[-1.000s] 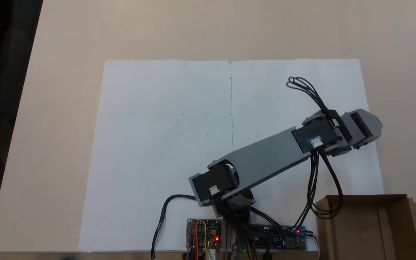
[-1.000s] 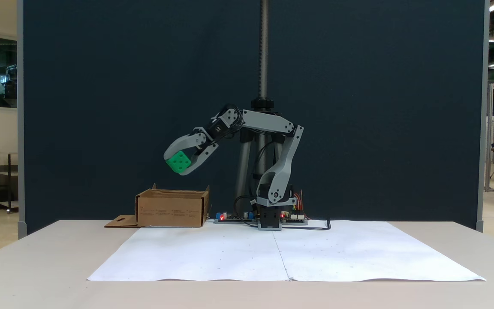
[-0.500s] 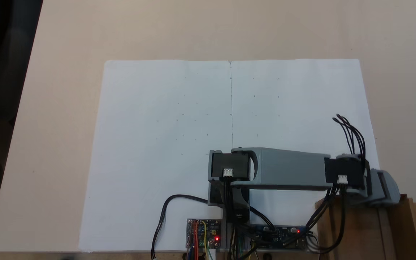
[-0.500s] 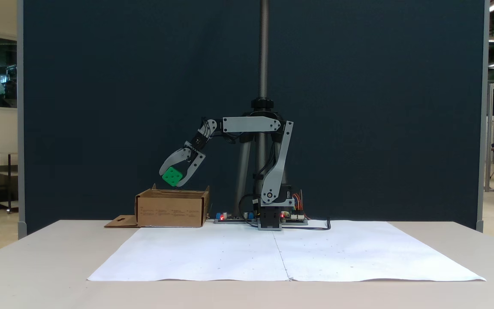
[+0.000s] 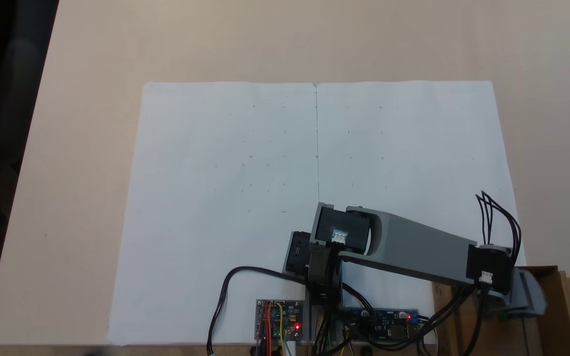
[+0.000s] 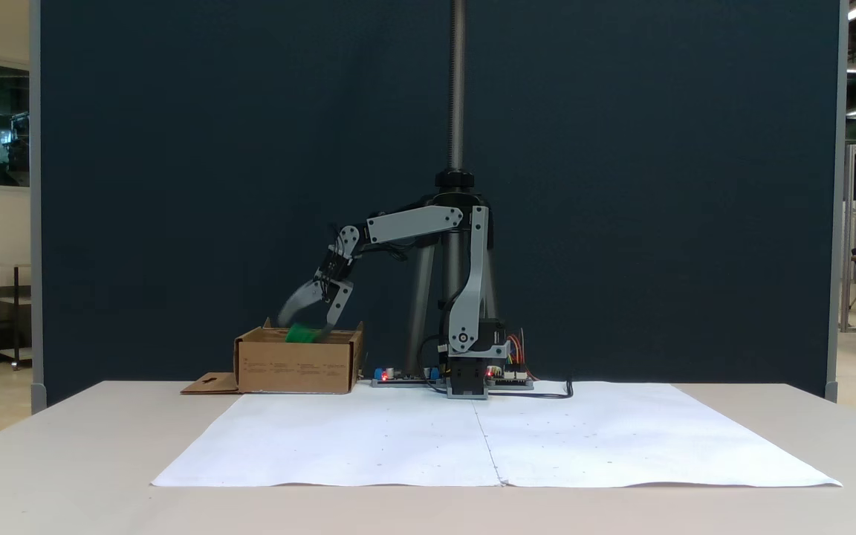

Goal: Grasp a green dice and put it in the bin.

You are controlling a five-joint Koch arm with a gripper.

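One green dice (image 6: 299, 334) sits between the jaws of the gripper (image 6: 302, 333), its lower part already hidden behind the front wall of the bin (image 6: 296, 364) — the jaws are parted just enough to span it, and whether they press on it cannot be told through the blur. There is one bin, a brown cardboard box with a single flap (image 6: 209, 384) lying flat on the table (image 6: 64, 461) to its left in that fixed view. In the fixed view from above, the one grey arm (image 5: 413, 247) reaches over the bin (image 5: 557, 316), and a sliver of green shows under the wrist (image 5: 501, 313). Two white paper sheets (image 5: 225, 198) lie edge to edge on the table. Two circuit boards (image 5: 279, 320) sit by the arm's base.
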